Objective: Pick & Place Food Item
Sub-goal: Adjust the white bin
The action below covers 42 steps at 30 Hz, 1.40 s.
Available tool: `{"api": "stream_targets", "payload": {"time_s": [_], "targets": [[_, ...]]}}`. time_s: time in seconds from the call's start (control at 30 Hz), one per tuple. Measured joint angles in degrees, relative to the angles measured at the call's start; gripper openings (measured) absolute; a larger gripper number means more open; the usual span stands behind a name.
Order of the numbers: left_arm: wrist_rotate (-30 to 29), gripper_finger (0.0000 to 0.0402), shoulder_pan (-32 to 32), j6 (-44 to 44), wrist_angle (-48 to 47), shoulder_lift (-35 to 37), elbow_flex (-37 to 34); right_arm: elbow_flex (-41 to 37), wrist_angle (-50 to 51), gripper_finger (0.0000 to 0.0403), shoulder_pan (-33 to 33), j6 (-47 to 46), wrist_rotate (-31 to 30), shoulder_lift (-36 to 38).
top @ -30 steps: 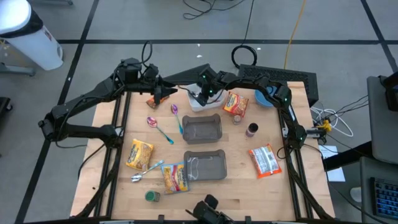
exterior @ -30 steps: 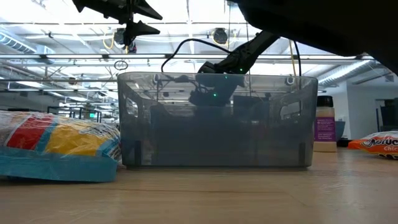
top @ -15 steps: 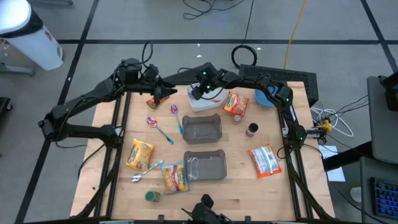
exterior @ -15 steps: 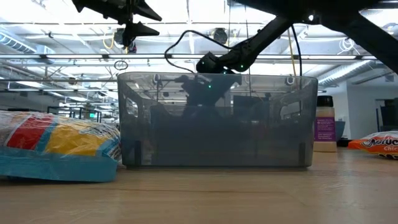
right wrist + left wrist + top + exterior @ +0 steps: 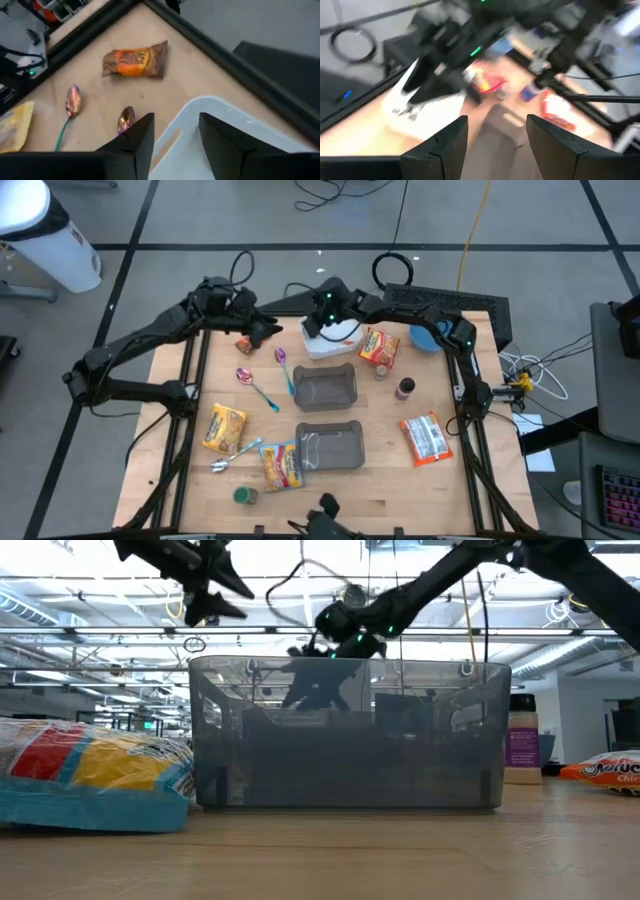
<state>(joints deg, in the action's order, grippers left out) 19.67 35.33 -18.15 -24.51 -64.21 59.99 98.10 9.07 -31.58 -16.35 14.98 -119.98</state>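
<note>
Right gripper (image 5: 312,328) hovers over the white tray (image 5: 335,340) at upper centre of the high view, fingers (image 5: 135,145) parted with a clear gap, nothing between them. Left gripper (image 5: 268,332) sits just left of it, above the table's (image 5: 180,420) upper left part, fingers (image 5: 445,150) also apart and empty.

Likely task item: orange-brown snack packet (image 5: 245,344), lying flat on the wood near the table's upper left edge, just below-left of the left gripper's tip and well left of the right gripper. In the right wrist view the same packet (image 5: 134,61) lies upper centre, apart from the fingers, with two spoons nearer: pink-bowled spoon (image 5: 71,102) and purple spoon (image 5: 125,120).

Other food: red-yellow noodle packet (image 5: 379,346) right of the white tray, touching no gripper; yellow packet (image 5: 224,427) left-centre; orange-white packet (image 5: 425,437) right; packet (image 5: 281,466) beside the lower grey bin (image 5: 330,445). Upper grey bin (image 5: 325,388) sits centre. Blue bowl (image 5: 424,337) upper right; small brown bottle (image 5: 404,389) right of the upper bin.

Versus a second ago: right gripper has shifted left and up in the high view, from over the tray's middle toward its left end; in the low view it has risen higher above the bin rim. Its fingers look slightly narrower. Left gripper has dropped a little and turned slightly. Packets, spoons and bins unchanged.
</note>
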Motion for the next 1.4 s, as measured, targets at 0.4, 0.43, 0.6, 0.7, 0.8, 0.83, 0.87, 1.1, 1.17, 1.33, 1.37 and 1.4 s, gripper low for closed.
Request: {"api": "stream_targets", "payload": {"time_s": [0.4,0.43,0.6,0.7,0.8,0.83,0.87,1.1,1.17,1.33,1.37,1.4], "targets": [[-1.6,0.0209,-0.1,-6.2,4.4,-14.2,0.0,-1.0,10.8,0.0044,-0.2,17.1,-7.5,18.2],[-1.6,0.0209,-0.2,-6.4,5.3,-15.5,0.0,-1.8,11.1,0.0033,-0.2,17.3,-8.8,19.7],[-1.8,0.0209,-0.2,-9.9,8.8,-20.6,0.5,-10.9,7.9,0.0006,-0.7,15.7,-12.7,29.0],[-2.0,0.0209,-0.2,-10.9,8.6,-23.8,2.5,-18.9,2.4,0.0004,-0.7,12.2,-14.6,34.4],[-1.7,0.0209,-0.3,-11.2,8.0,-27.2,5.4,-27.1,-3.7,0.0002,-0.7,8.1,-15.1,39.1],[-1.6,0.0209,-0.5,-11.1,7.7,-28.4,6.4,-29.5,-6.0,0.0002,-0.7,6.2,-15.1,40.3],[-1.4,0.0209,-0.6,-10.9,7.2,-29.6,7.6,-31.9,-7.9,0.0002,-0.7,4.5,-15.1,41.5],[-1.7,0.0209,-1.0,-10.5,-1.3,-37.2,15.5,-40.3,-11.4,0.0001,-0.7,-1.4,-15.2,46.9],[-1.7,0.0209,-0.9,-10.5,-3.2,-38.7,17.1,-40.7,-11.4,0.0001,-0.7,-1.4,-15.2,47.6],[-3.3,0.0209,-0.8,-8.8,-8.0,-41.5,19.5,-40.7,-11.6,0.0001,-0.7,-1.1,-15.2,48.0],[-3.9,0.0209,-0.8,-8.5,-8.5,-41.6,19.5,-40.7,-11.7,0.0001,-0.7,-1.1,-15.2,48.0],[-4.7,0.0209,-0.8,-8.4,-9.0,-41.5,19.5,-40.7,-11.7,0.0001,-0.7,-1.0,-15.2,48.0]]}}
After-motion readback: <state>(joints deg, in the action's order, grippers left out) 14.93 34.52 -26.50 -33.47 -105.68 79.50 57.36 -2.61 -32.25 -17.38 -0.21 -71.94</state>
